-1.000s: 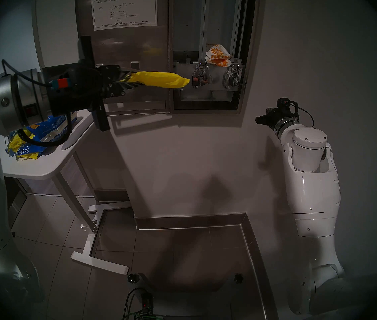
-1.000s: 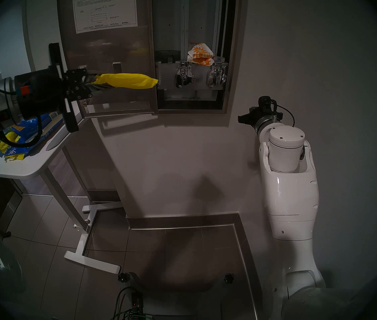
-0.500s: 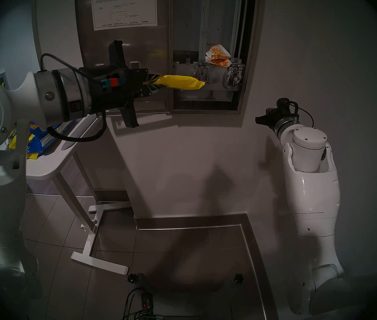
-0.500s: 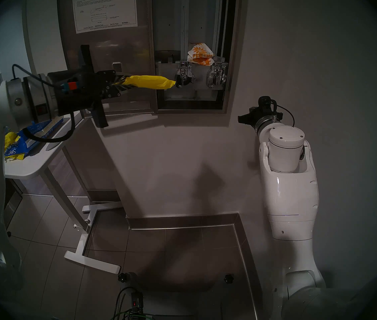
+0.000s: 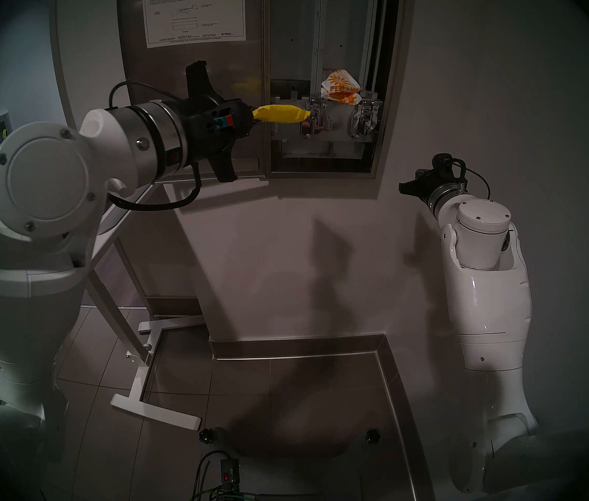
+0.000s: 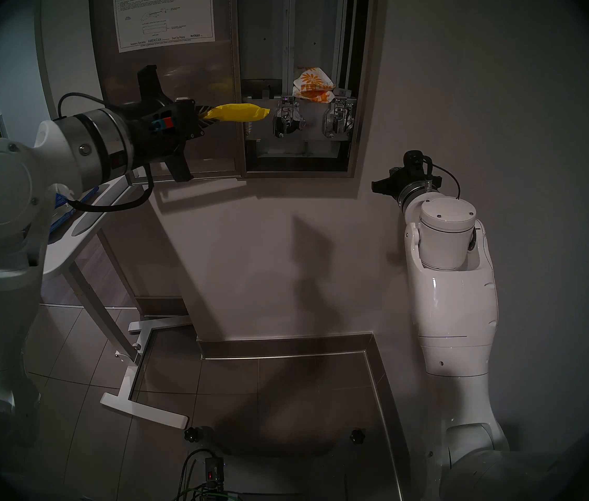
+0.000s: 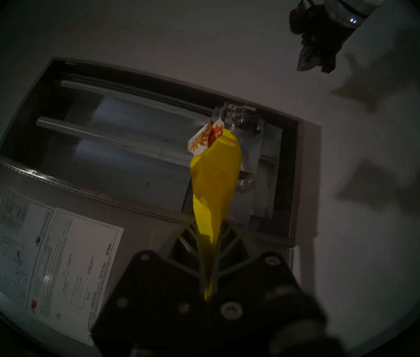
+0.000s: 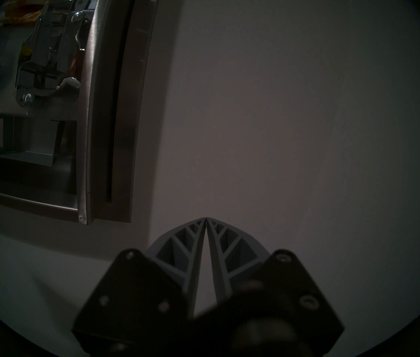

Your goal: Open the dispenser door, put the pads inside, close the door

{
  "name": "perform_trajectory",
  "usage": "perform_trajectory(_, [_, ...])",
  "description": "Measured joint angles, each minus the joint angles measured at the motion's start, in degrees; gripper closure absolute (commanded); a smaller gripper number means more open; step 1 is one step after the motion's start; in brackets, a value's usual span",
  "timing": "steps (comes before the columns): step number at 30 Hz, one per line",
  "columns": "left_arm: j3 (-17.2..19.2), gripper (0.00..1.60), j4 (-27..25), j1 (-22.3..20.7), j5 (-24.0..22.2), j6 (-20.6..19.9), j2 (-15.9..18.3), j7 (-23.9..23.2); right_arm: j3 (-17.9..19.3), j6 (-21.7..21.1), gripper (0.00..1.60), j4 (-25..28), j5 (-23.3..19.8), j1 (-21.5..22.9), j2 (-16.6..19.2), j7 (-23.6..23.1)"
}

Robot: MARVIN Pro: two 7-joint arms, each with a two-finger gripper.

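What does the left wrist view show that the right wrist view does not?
Only the left wrist view: the left pincer shut on a yellow pad, and the open dispenser door with its instruction sheet. Only the right wrist view: the right pincer shut and holding nothing, facing bare wall. Both: the dispenser's chrome mechanism.

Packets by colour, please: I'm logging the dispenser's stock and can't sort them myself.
Yellow packet, clamped in the left end effector: 1
White packets with orange flowers, inside the cabinet: 2, stacked
Total: 3
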State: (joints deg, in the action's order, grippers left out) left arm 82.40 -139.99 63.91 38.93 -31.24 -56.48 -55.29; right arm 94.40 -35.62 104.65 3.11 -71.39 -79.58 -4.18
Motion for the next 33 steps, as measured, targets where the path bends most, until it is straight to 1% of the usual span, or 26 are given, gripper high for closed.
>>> perform_trajectory(2, [-1.6,1.6,0.0,-0.7,2.3,-1.7,-0.2,0.5,0.0,0.0,1.09,0.0,0.0,0.0,0.0,0.0])
perform_trajectory(3, [-3.1,1.6,0.0,-1.4,4.3,-3.2,-0.4,1.0,0.0,0.0,1.09,0.0,0.0,0.0,0.0,0.0])
perform_trajectory(4, [-3.5,1.6,0.0,-1.6,4.8,-3.6,-0.5,1.1,0.0,0.0,1.09,0.0,0.0,0.0,0.0,0.0])
perform_trajectory(7, [-6.8,1.6,0.0,-3.4,9.1,-6.8,-1.1,1.9,0.0,0.0,1.09,0.0,0.0,0.0,0.0,0.0])
perform_trajectory(14, [-12.3,1.6,1.1,-7.1,17.4,-12.9,-2.9,2.9,0.0,0.0,1.09,0.0,-0.1,0.0,0.1,0.0])
perform_trajectory(19, [-15.3,1.6,2.7,-9.6,22.4,-16.3,-4.1,2.5,0.0,0.0,1.09,0.0,-0.1,0.0,0.1,0.0])
perform_trajectory(21, [-16.4,1.6,3.4,-11.0,24.4,-17.6,-4.8,0.9,0.0,0.0,1.09,0.0,-0.2,0.0,0.1,0.0])
perform_trajectory(23, [-17.3,1.6,3.9,-12.0,25.3,-18.4,-5.3,0.0,0.0,0.0,1.09,0.0,-0.2,0.0,0.1,0.0])
perform_trajectory(26, [-18.0,1.6,3.9,-13.3,25.4,-18.9,-5.7,0.2,0.0,0.0,1.09,0.0,-0.2,0.0,0.1,0.0])
perform_trajectory(33, [-19.5,1.6,2.9,-16.1,23.7,-19.7,-5.7,1.1,0.0,0.0,1.09,0.1,-0.3,0.0,0.2,0.0])
